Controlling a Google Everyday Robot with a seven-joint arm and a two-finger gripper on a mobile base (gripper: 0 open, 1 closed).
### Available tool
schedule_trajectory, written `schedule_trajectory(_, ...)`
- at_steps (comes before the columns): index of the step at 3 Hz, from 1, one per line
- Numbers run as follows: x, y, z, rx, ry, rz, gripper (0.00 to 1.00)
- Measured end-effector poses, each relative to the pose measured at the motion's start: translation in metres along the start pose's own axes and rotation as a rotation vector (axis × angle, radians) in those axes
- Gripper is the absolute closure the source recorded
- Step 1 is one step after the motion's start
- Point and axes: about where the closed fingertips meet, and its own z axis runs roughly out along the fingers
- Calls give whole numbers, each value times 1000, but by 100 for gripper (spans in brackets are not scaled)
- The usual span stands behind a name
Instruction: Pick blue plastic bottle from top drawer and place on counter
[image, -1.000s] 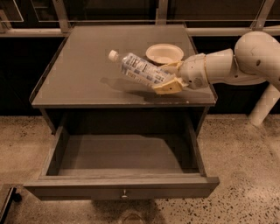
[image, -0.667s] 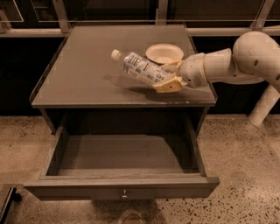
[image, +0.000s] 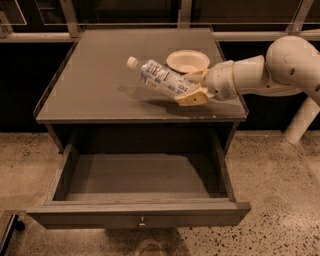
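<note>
Bottle first: your blue plastic bottle (image: 160, 80) has crept only a touch to the right over the last second. Its tilt is unchanged, with the cap up toward the left rear and the base down in the hand (image: 187, 88). The hand is opening around the bottle's lower end, one finger above and the yellowish pad (image: 192, 97) beneath. It sits over the right front part of the bench (image: 95, 75), just in front of the white bowl (image: 187, 61). A shadow lies on the bench under the bottle, so I judge it is carried just above the surface. Whether the lower pad touches the bench, you cannot tell from here.

Such a small shift suggests the carry is nearly over. The pick is done, and letting go is under way. Mind the bowl close behind, and expect a bottle released at this slant to tip over and roll.

That bench is flat, matte and grey-brown with a thin raised rim, and its left half gives you plenty of room. Below it the top drawer (image: 100, 218) stands pulled fully out with nothing showing inside, and a small round knob (image: 142, 220) sits at the centre of its front. The white arm (image: 270, 70) reaches in from the right. Around the cabinet you have speckled stone flooring (image: 280, 170) and dark framed panels (image: 70, 20) behind.
</note>
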Motion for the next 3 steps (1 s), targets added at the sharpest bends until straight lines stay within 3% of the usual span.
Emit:
schedule_trajectory(2,0,0,0,0,0,0,13)
schedule_trajectory(3,0,0,0,0,0,0,0)
